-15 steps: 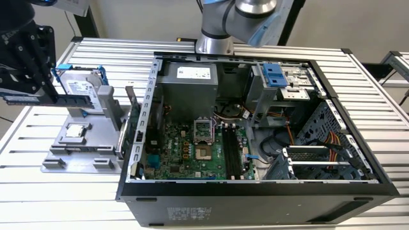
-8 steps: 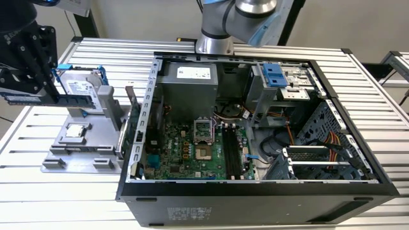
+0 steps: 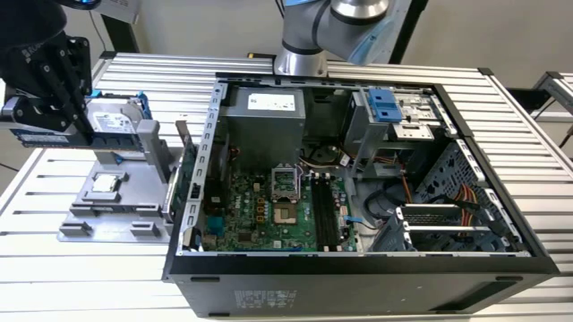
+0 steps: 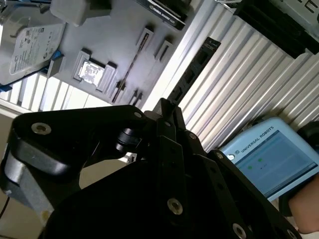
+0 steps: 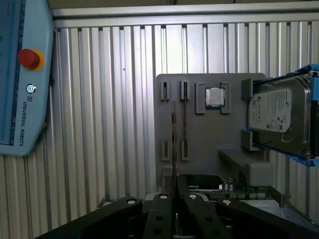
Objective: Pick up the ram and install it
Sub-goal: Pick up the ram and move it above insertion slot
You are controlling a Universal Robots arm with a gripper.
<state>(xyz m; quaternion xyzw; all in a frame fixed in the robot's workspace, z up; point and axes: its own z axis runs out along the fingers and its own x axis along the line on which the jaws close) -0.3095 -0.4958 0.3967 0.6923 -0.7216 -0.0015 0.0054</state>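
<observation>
My black gripper (image 3: 79, 131) hangs over the exterior view's left, above the grey parts holder (image 3: 98, 225), shut on the ram (image 3: 40, 139). The ram is a long, thin bluish-green stick held level. In the first wrist view the ram (image 5: 174, 149) runs edge-on out from between the fingertips (image 5: 164, 211) over the holder. The second wrist view shows the ram (image 4: 192, 72) as a dark stick reaching out past the gripper (image 4: 167, 112). The motherboard's dark memory slots (image 3: 324, 211) lie inside the open computer case (image 3: 358, 282), to the exterior view's right of the gripper.
The holder carries a processor (image 3: 106, 182), a silver hard drive in a blue frame (image 3: 117, 119), an upright expansion card (image 3: 185, 178) and another thin stick (image 5: 184, 124) in its slots. A teach pendant (image 5: 20, 74) lies on the ribbed table, with a hand (image 4: 305, 211) beside it.
</observation>
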